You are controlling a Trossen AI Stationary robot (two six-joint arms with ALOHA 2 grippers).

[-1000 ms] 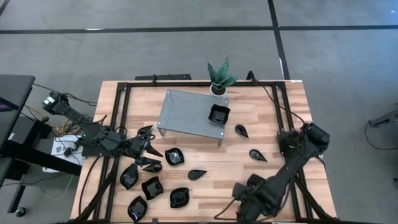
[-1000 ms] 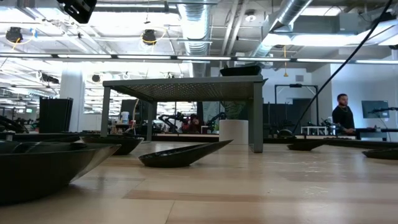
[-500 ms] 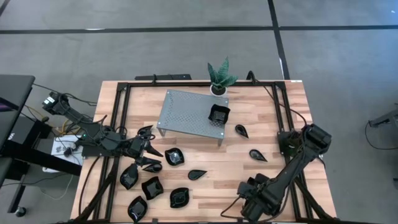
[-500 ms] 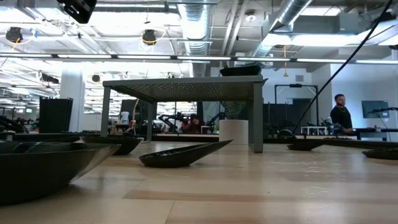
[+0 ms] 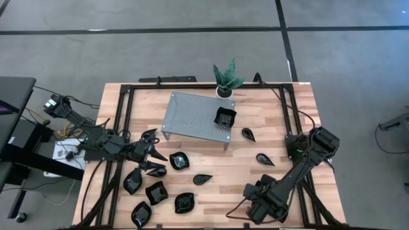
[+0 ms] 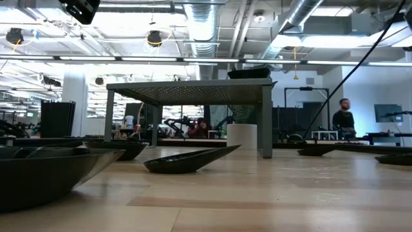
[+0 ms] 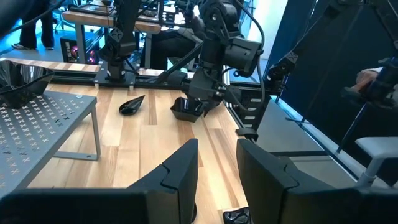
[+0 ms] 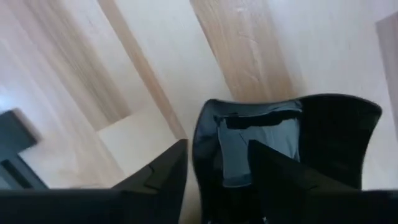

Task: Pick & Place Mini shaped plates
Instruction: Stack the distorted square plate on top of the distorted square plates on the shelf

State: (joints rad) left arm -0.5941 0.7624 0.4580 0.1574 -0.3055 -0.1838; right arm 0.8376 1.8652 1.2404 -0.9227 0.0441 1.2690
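Glossy black, a square plate [image 8: 283,146] with raised rim lies on the wooden surface [image 5: 223,172], well in front of the stand [image 5: 192,116]. The right gripper [image 8: 214,168] has its fingers [image 8: 158,177] apart astride the plate's rim, not clamped. The left gripper [image 7: 214,168] has its fingers apart, holding nothing.

Perforated stand [image 5: 197,119] sits toward the table's [image 5: 300,115] far middle, with one square plate [image 5: 224,117] on its right end and the potted plant [image 5: 225,80] just behind it. Right of the stand, two teardrop plates [image 5: 248,134] lie apart on the wood, a leaf plate [image 5: 202,179] in front of the stand. Front left, a cluster of plates [image 5: 156,191] lies just beside the left gripper [image 5: 153,153]; front right, the right gripper [image 5: 254,206] straddles a square plate's rim [image 8: 205,134].
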